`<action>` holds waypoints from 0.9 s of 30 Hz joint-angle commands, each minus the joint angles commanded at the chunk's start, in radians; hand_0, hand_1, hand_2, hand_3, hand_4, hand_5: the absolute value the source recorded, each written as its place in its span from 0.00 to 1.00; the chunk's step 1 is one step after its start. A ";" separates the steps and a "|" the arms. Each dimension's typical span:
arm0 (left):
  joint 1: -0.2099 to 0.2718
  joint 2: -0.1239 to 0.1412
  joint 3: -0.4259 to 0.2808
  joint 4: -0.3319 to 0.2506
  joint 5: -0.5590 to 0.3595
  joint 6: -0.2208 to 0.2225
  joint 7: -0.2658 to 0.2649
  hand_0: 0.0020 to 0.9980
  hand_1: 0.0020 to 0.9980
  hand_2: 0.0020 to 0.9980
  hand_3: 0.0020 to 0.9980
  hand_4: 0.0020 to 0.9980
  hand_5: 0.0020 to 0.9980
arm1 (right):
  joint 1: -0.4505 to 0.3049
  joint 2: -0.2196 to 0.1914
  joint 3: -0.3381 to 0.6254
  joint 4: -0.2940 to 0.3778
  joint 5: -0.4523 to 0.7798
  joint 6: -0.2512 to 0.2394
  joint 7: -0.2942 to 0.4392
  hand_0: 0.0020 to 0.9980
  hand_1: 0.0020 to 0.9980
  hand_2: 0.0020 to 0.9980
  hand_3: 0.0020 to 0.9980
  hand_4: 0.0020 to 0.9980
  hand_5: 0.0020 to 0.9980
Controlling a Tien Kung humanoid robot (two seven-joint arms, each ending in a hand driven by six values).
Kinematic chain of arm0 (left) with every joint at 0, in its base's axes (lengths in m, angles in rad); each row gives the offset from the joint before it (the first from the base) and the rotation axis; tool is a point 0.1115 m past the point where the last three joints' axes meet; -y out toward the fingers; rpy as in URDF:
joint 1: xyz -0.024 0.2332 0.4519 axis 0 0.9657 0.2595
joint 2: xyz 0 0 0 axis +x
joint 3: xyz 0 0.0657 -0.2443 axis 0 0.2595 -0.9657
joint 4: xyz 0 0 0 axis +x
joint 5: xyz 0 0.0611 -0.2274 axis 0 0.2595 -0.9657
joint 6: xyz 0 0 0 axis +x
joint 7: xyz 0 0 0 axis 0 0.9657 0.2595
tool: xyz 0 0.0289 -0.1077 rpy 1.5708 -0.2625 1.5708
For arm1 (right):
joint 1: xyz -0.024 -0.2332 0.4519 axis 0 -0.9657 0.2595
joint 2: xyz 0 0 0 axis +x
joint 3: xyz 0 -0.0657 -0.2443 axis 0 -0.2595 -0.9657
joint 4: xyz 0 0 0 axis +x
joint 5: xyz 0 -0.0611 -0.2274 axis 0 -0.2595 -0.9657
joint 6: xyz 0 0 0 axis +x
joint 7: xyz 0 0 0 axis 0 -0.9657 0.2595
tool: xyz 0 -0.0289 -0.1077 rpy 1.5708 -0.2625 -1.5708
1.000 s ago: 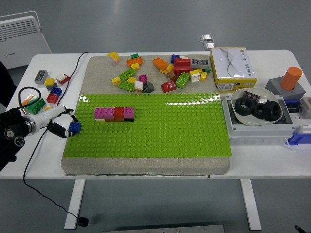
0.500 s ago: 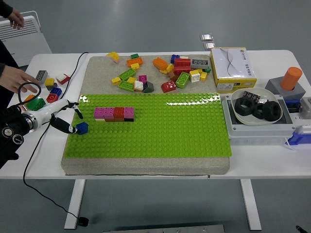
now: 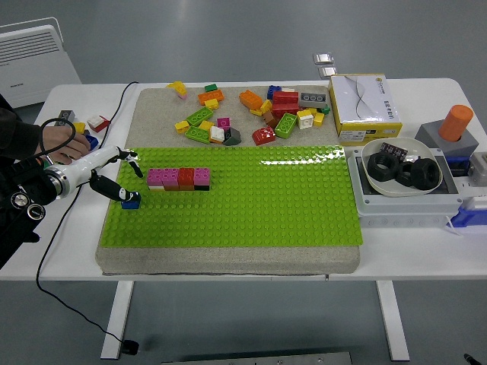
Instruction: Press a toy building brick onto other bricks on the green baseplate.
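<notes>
— Where's your brick?

— The blue brick (image 3: 131, 201) lies against the lower finger of my open left hand (image 3: 114, 179), on the left part of the green baseplate (image 3: 251, 205), just left of the row of pink and red bricks (image 3: 179, 178) in the middle left of the frame.

— Which step is that?

— Getting hold of it, I judge. Next I'd have to bring it right, over the row, line it up with the studs and push down.

— And your other hand?

— Not in view. A person's hand (image 3: 62, 140) rests on the counter (image 3: 426, 258) at the left edge.

— Any containers?

— At right, a white bowl (image 3: 377, 182) holds black rings (image 3: 403, 171) and sits in a grey box (image 3: 403, 209).
</notes>
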 joint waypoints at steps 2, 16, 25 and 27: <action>0.000 0.004 0.004 -0.004 0.006 -0.018 0.013 0.98 1.00 0.99 0.61 0.72 0.00 | 0.000 0.000 0.002 0.000 -0.002 0.000 0.000 0.52 0.63 0.74 0.81 0.89 1.00; 0.004 0.001 0.033 0.007 0.077 -0.001 0.014 0.98 1.00 1.00 0.71 0.82 0.00 | 0.000 -0.002 -0.001 0.000 -0.004 0.001 0.000 0.52 0.63 0.74 0.81 0.89 1.00; 0.004 0.010 0.051 0.000 0.064 -0.029 0.033 0.98 1.00 1.00 0.69 0.81 0.00 | -0.002 -0.001 -0.004 0.000 0.001 0.000 -0.001 0.52 0.63 0.74 0.81 0.89 1.00; 0.002 0.012 0.053 -0.002 0.059 -0.033 0.034 0.98 1.00 1.00 0.68 0.80 0.00 | -0.002 -0.001 -0.003 0.000 0.000 0.000 -0.001 0.52 0.63 0.74 0.81 0.89 1.00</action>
